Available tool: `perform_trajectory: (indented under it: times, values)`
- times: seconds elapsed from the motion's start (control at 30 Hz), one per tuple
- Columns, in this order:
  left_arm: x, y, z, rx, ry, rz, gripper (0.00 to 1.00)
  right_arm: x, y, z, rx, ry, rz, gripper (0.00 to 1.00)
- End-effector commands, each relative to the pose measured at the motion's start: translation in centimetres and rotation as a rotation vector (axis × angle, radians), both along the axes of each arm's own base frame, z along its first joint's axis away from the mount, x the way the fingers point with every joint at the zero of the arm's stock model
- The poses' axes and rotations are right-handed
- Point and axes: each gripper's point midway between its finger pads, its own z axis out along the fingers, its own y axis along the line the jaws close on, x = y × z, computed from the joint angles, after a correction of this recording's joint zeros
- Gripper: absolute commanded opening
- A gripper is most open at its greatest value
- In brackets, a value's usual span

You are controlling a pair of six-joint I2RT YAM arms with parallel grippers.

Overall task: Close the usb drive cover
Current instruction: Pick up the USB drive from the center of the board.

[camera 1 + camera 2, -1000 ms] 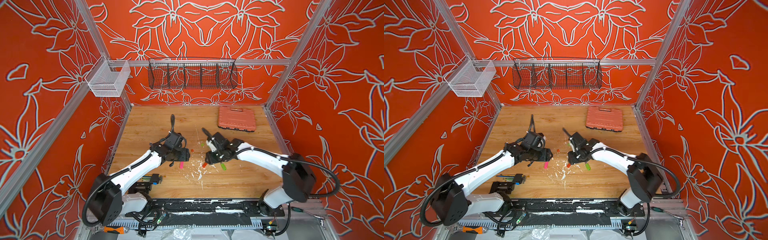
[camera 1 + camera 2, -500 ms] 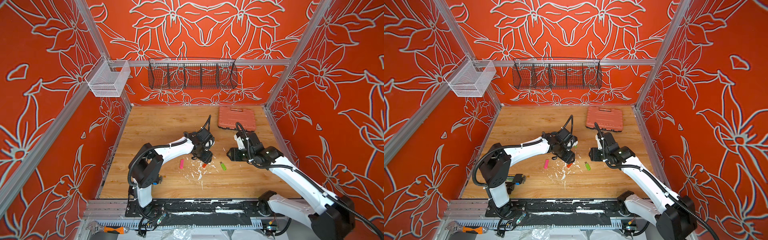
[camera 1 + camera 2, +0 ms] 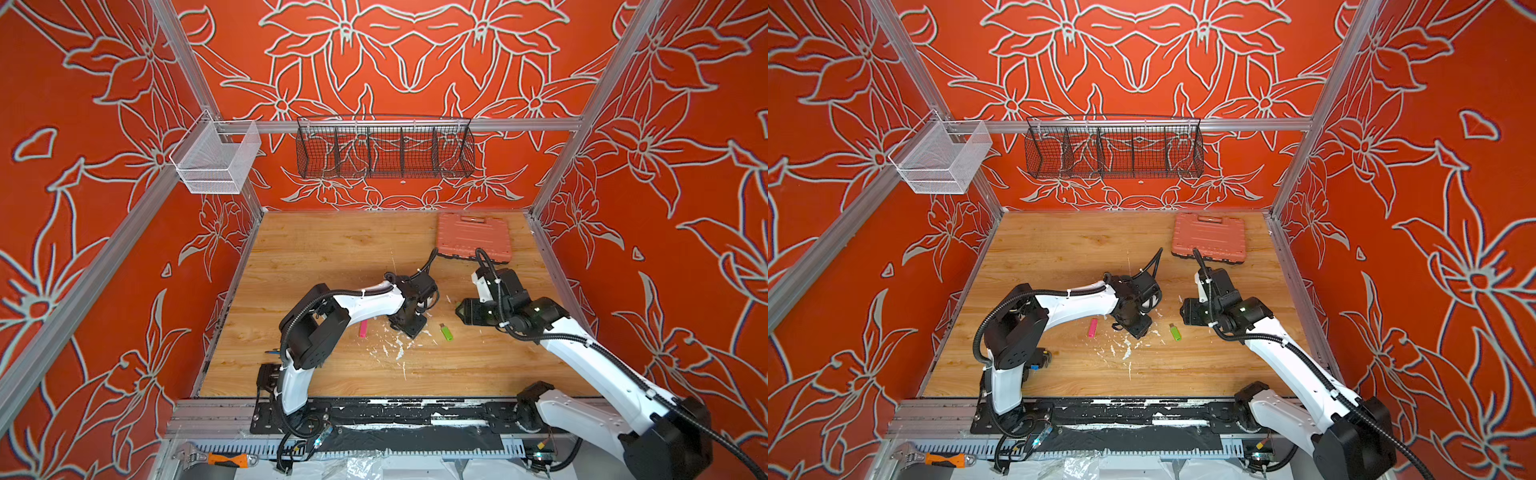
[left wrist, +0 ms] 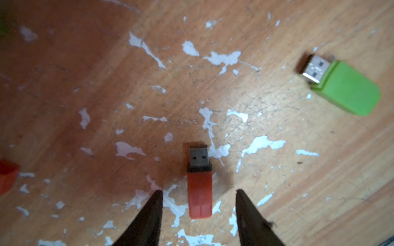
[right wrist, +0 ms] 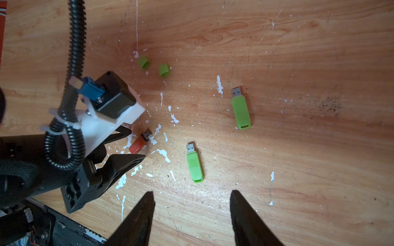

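I am two arms of white shell with chunky black joints. A ribbed black hose (image 3: 332,292) runs along my left arm (image 3: 365,301), and another along my right arm (image 3: 590,357). Seen from my right wrist, the left claw (image 5: 136,144) bears a white bracket (image 5: 102,125), a black camera box (image 5: 116,100) with a blue plug (image 5: 90,89) and a small screw (image 5: 99,99). White zip ties (image 5: 64,124) bind the hose there. My right claw (image 5: 191,192) has matte black fingers (image 5: 138,221), tapering to points.

Orange tool case (image 3: 473,237) lay at the far right of the wooden table (image 3: 332,257), black wire basket (image 3: 384,147) hung on the far wall, white mesh bin (image 3: 216,160) hung far left, wrench (image 3: 216,459) lay at near left.
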Motion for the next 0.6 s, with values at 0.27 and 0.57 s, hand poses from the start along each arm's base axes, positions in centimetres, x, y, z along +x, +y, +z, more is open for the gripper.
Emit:
perform_trajectory:
  times: [0.27,0.57]
  values:
    - [-0.6,0.1,-1.6,0.057,-0.006,0.027,0.47,-0.1,-0.5,0.2,0.009,-0.022,-0.025,0.6]
    - [-1.4,0.2,-2.5,0.086,0.009,0.013,0.42,0.1,-0.9,0.5,0.001,-0.043,-0.041,0.6]
